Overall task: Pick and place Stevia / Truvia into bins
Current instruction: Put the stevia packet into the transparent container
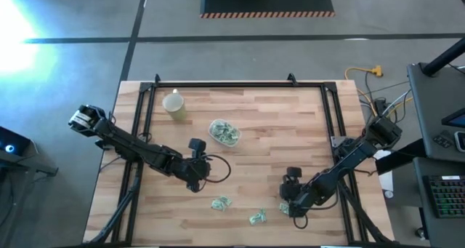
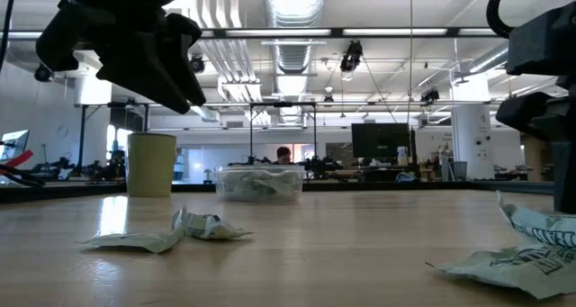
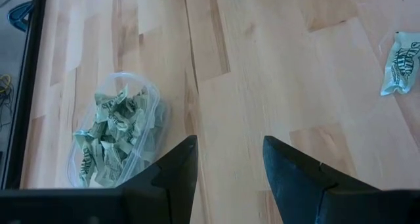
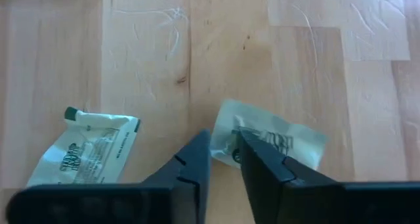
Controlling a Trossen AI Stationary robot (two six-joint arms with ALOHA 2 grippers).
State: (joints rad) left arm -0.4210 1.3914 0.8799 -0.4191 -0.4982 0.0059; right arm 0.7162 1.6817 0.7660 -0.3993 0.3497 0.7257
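Note:
The clear tub [image 1: 224,132] [image 3: 115,138] [image 2: 261,183] stands on its base mid-table and holds several green-and-white sachets. My left gripper [image 3: 226,142] [image 1: 195,165] is open and hovers near the tub on its near-left side, touching nothing. My right gripper [image 4: 224,137] [image 1: 291,198] is near the table's near right, closing on a sachet [image 4: 279,142] [image 1: 285,206]. A second sachet [image 4: 85,152] lies flat beside it. Two more loose sachets [image 1: 220,203] [image 1: 257,217] lie flat near the near edge. My right gripper is closing its two fingers on the sachet at the sachet's dark-printed end [image 4: 231,148]. The fingers come down from above. The rest of the sachet [image 4: 289,142] spreads out beyond the fingers on the wood.
A pale yellow cup [image 1: 174,104] [image 2: 151,163] stands at the far left of the table. A black frame rail [image 1: 232,86] runs along the far edge and down both sides. Bare wood [image 1: 276,124] lies between the tub and the right arm.

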